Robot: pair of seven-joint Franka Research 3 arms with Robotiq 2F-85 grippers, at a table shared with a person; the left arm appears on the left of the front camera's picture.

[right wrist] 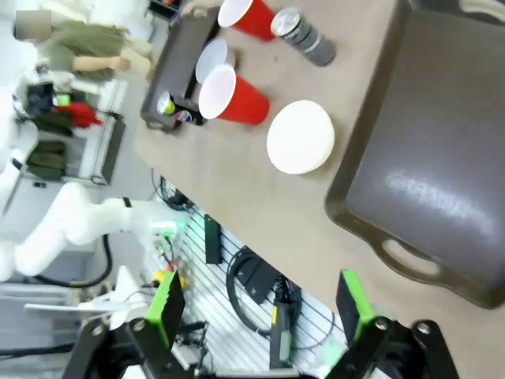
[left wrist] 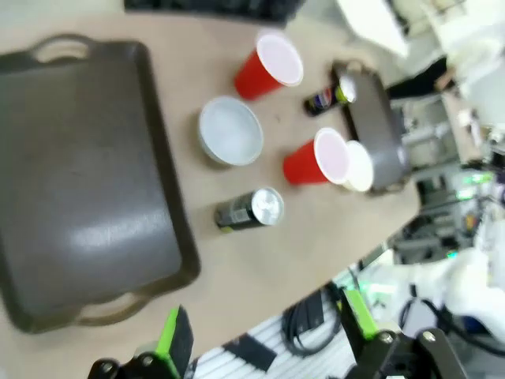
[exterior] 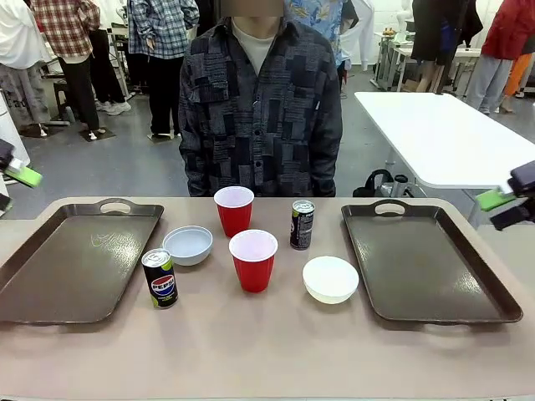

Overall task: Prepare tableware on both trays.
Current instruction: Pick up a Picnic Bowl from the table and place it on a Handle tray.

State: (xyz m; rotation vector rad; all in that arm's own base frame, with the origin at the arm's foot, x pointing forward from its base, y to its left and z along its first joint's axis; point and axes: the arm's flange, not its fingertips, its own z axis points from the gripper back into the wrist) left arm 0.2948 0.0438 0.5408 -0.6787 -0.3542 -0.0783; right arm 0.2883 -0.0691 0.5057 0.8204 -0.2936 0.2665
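Right now both trays lie flat on the table [exterior: 267,359]. The left tray [exterior: 75,267] runs along its left edge and the right tray [exterior: 426,267] along its right edge, each with a loop handle toward the far edge. All the tableware stands upright on the bare tabletop between them.

The far red cup [exterior: 234,210] is closest to the far edge, in front of the person [exterior: 259,109]. The near red cup [exterior: 253,261] stands just toward the robot's edge from it, and the two are apart. The left bowl [exterior: 188,245] sits just beside the left tray's inner rim. The Pepsi can [exterior: 160,279] is close to that rim too, nearer the robot's edge. The second can [exterior: 302,225] stands right of the far red cup. The right bowl [exterior: 330,279] sits nearer the robot, near the right tray's inner rim without touching it.

The left gripper [left wrist: 264,328] hovers above the table's left side, its green-padded fingers spread wide with nothing between them. The right gripper [right wrist: 259,304] hangs off the right side, likewise spread and empty.
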